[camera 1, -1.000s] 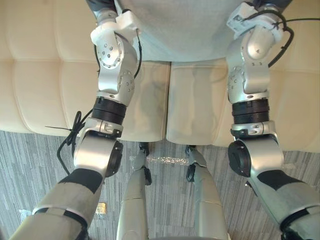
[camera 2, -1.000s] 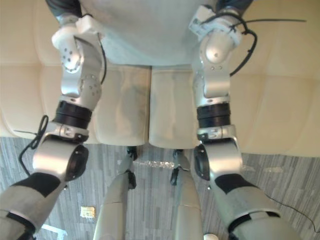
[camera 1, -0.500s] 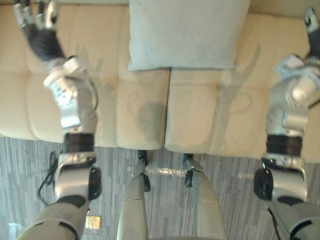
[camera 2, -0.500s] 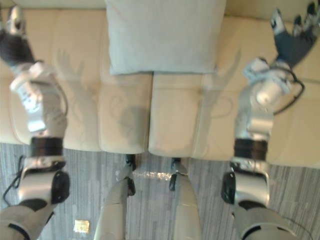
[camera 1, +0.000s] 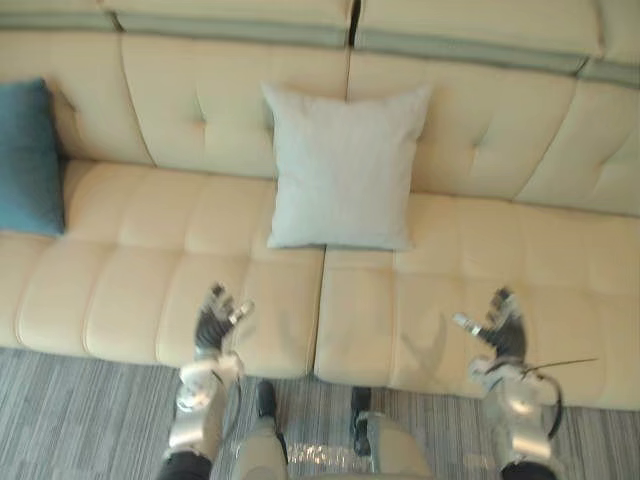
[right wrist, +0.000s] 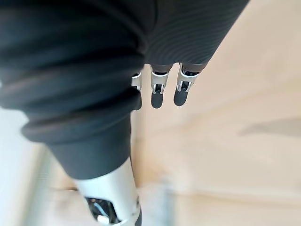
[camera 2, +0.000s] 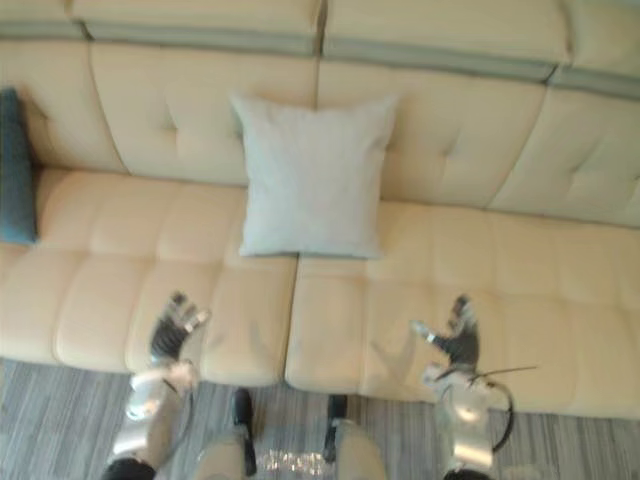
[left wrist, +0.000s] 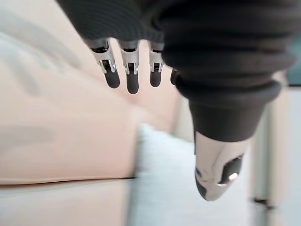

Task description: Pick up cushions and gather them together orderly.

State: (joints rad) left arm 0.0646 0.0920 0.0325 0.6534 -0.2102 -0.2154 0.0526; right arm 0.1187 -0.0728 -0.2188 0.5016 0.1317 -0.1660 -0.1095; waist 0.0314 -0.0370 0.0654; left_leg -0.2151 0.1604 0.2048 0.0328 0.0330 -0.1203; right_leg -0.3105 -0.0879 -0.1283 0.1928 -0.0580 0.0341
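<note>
- looked further up the cream sofa (camera 1: pixel 100 290), far enough to take in more of its width.
- let go of the pale grey cushion (camera 1: pixel 343 167); left upright against the backrest, over the middle seam.
- probably next: fetching the teal cushion (camera 1: pixel 28 160), well apart at the left end.
- lowered left hand (camera 1: pixel 213 322) and right hand (camera 1: pixel 500 325) to the seat's front edge, fingers loose, empty.
</note>
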